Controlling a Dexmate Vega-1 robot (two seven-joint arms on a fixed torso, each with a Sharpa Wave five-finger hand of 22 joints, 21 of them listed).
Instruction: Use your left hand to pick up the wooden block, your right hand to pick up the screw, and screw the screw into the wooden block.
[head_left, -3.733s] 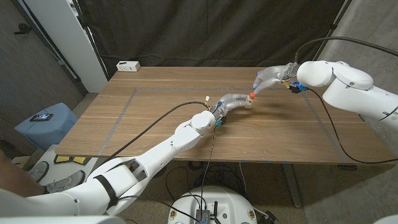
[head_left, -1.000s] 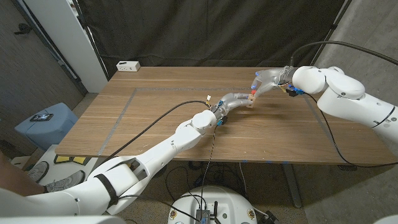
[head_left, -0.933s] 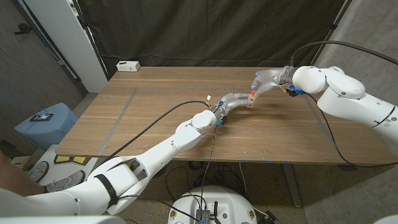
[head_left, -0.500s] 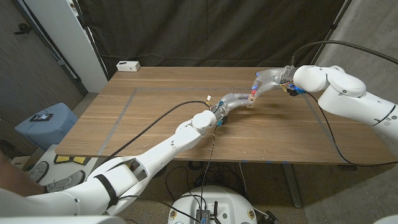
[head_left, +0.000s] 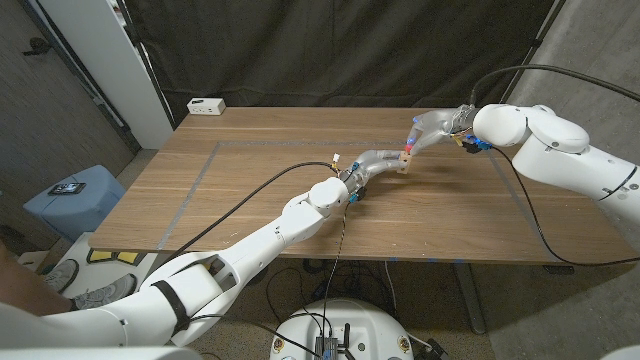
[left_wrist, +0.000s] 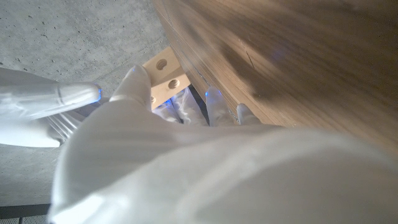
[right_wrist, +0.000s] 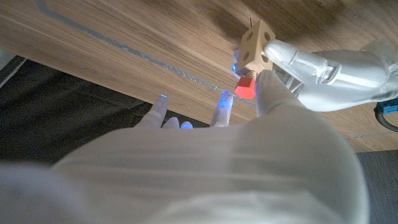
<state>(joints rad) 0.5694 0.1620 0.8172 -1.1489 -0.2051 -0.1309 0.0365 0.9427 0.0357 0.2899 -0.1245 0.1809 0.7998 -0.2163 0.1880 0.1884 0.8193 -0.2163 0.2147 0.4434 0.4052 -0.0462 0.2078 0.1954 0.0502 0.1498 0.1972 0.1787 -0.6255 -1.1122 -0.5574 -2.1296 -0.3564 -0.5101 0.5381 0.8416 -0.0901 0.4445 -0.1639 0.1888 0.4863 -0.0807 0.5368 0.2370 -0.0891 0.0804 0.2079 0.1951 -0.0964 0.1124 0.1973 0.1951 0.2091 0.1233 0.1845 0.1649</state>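
My left hand (head_left: 372, 161) holds the small wooden block (head_left: 402, 166) a little above the table, past its middle. In the left wrist view the block (left_wrist: 165, 72) shows two round holes beyond my left hand (left_wrist: 155, 143). The screw (head_left: 406, 152) has a red head and stands in the block's top face. My right hand (head_left: 432, 127) pinches that red head from the far right side. In the right wrist view the screw (right_wrist: 245, 88) sits between the fingertips of my right hand (right_wrist: 249, 162), with its shaft entering the block (right_wrist: 255, 38).
A white box (head_left: 206, 104) lies at the table's back left corner. Grey tape lines (head_left: 205, 165) mark a rectangle on the wooden table (head_left: 250, 150). A blue bin (head_left: 72, 196) stands on the floor to the left. Black cables trail along both arms.
The right arm has swung its elbow and turned its wrist while its fingers stay on the screw head. The left hand and the block have kept their place.
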